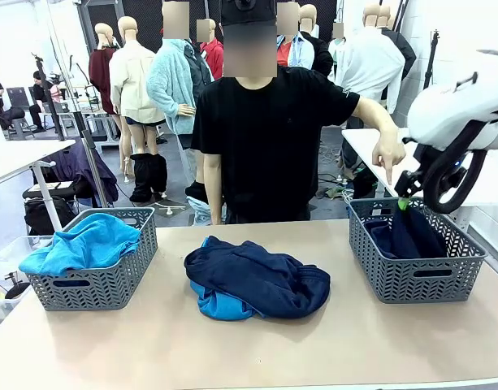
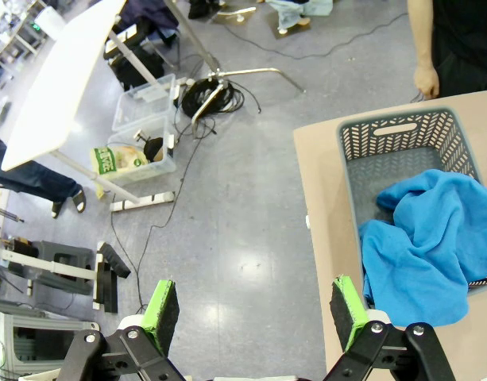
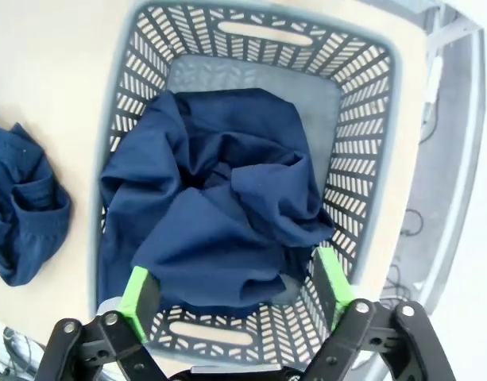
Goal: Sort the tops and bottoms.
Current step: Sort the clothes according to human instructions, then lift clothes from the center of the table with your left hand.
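Two grey mesh baskets stand on the tabletop (image 1: 167,341): the left basket (image 1: 94,284), by the left edge, holds a bright sky-blue knit top (image 1: 86,242); the right basket (image 1: 415,280), by the right edge, holds a dark navy fabric bottom (image 1: 407,236). Mid-tabletop, a second navy bottom (image 1: 261,276) lies over a second sky-blue top (image 1: 216,305). The right gripper (image 3: 235,282) hangs over the right basket, jaws wide; the left gripper (image 2: 255,308), jaws wide, hovers at the left edge.

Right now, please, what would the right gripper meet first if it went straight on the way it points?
The right gripper would probably meet the navy garment in the basket, close beyond its open jaws.
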Available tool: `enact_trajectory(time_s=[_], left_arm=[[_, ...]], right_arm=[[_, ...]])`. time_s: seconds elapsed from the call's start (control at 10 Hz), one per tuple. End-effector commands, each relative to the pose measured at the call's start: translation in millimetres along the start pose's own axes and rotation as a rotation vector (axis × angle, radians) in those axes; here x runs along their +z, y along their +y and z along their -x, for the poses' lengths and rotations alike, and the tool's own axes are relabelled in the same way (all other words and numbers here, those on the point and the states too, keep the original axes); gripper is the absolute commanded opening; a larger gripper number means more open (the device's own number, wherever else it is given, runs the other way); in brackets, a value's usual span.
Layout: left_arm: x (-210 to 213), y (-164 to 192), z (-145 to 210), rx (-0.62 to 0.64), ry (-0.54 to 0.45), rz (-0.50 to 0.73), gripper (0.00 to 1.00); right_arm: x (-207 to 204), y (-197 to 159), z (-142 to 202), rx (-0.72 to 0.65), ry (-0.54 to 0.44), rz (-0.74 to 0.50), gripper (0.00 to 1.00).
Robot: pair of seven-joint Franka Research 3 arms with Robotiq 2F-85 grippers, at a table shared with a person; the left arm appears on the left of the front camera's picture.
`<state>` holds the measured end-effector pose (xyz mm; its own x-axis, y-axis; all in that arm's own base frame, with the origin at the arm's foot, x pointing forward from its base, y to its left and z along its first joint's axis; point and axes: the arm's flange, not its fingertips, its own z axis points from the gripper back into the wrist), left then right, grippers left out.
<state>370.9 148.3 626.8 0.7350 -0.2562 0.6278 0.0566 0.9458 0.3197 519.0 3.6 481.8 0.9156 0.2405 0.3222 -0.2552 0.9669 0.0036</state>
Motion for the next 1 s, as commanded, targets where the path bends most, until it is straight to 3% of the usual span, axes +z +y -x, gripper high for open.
enact_trajectory(time_s=[0.0,0.3,0.5,0.9], left_arm=[[0,-1,-1,0.01,0.003,-0.007,1.0],[0,-1,-1,0.01,0.003,-0.007,1.0],[0,-1,-1,0.01,0.003,-0.007,1.0],[0,-1,-1,0.01,0.003,-0.007,1.0]], right_arm=[[16,1,14,0.031,-0.005,0.035,1.0],[49,6,21,0.047,0.019,0.082,1.0],[69,7,29,0.07,-0.028,0.065,1.0],[67,6,19,0.059,-0.016,0.065,1.0]])
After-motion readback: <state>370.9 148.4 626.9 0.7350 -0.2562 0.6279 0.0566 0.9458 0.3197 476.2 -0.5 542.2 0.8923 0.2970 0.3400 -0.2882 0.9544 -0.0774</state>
